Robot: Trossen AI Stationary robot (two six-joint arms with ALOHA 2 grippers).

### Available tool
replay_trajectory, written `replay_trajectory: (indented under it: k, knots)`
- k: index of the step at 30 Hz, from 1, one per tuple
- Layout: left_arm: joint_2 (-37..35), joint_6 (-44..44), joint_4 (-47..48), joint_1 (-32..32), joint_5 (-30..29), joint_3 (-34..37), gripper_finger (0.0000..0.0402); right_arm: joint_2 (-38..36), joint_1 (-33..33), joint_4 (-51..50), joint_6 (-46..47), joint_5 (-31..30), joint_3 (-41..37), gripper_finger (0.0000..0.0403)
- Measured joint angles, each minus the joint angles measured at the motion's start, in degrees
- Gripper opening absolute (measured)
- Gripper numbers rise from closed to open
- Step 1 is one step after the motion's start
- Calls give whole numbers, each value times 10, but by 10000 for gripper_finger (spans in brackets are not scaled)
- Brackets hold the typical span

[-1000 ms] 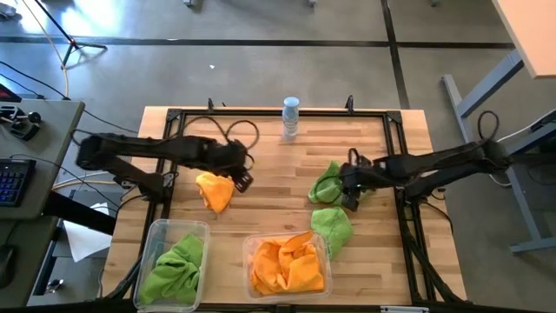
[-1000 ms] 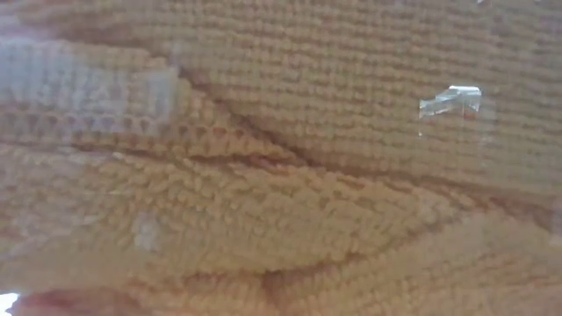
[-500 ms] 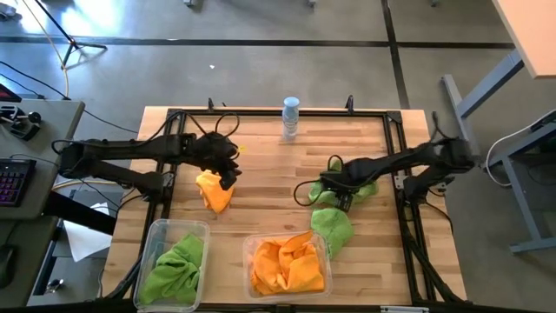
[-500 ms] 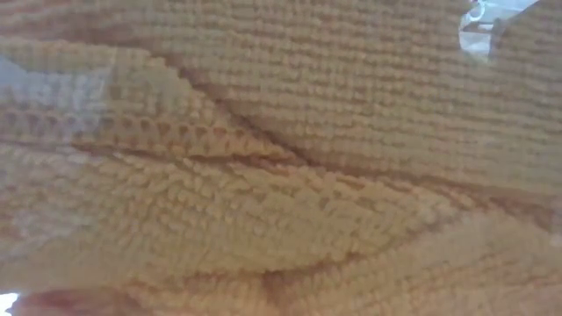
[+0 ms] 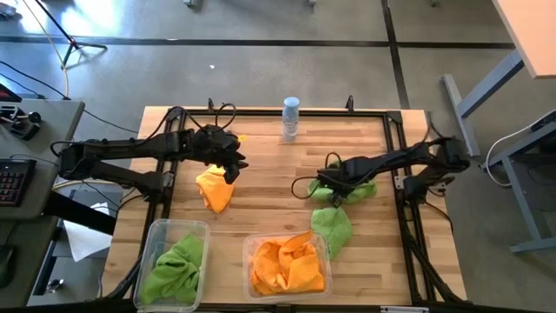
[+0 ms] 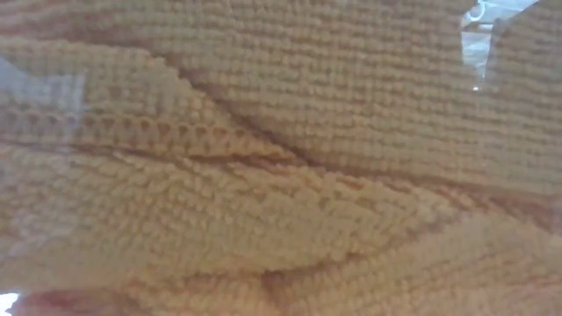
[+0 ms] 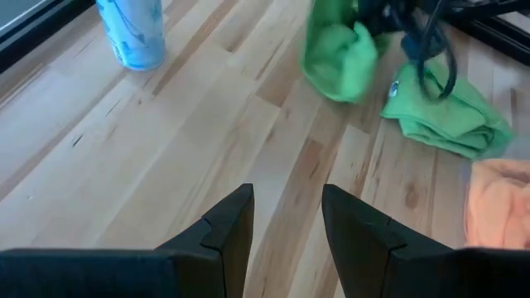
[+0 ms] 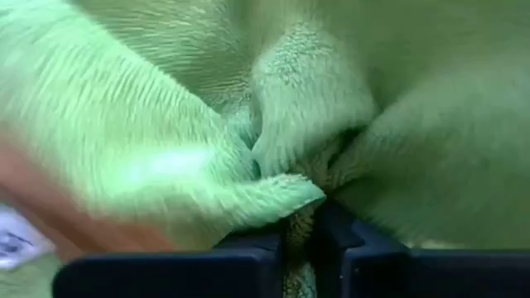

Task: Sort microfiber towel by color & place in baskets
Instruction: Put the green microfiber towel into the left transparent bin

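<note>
A green microfiber towel lies bunched on the table right of centre, and my right gripper is shut on it. A second green towel lies crumpled just nearer. An orange towel lies left of centre. My left gripper hovers open at its far edge, with bare wood between its fingers. Of the two baskets at the near edge, the narrower one holds a green towel. The wider one holds orange towels. My right gripper pinches a raised fold of the green towel between its two fingers. It comes in from the table's right, slanting down. How many layers it has, I cannot tell. The rest of the towel lies bunched on the table around the fingers.
A small clear bottle stands at the far edge's middle. A black frame runs around the table's rim. The low view is filled by orange cloth close to the lens. Bare wood lies between the two arms.
My right gripper has come down onto the bunched green towel and closed on it. My left gripper has drawn back a little toward the far edge, off the orange towel, which has stayed where it was.
</note>
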State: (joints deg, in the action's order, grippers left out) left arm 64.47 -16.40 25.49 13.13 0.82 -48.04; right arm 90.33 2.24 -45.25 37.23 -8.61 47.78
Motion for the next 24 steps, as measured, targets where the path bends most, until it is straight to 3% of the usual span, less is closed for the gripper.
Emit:
replay_trajectory:
  k: [5,13,18,24]
  knots:
    - [0,0,0,0,0,0,131,-102,0,16,38,-42,1,9]
    - [0,0,-20,0,-9,0,134,-253,0,124,28,-105,1,8]
    - [0,19,-98,-1,55,0,164,-290,0,211,-10,-108,1,4]
    - [0,14,-192,0,61,0,206,-282,0,288,-40,-89,2,2]
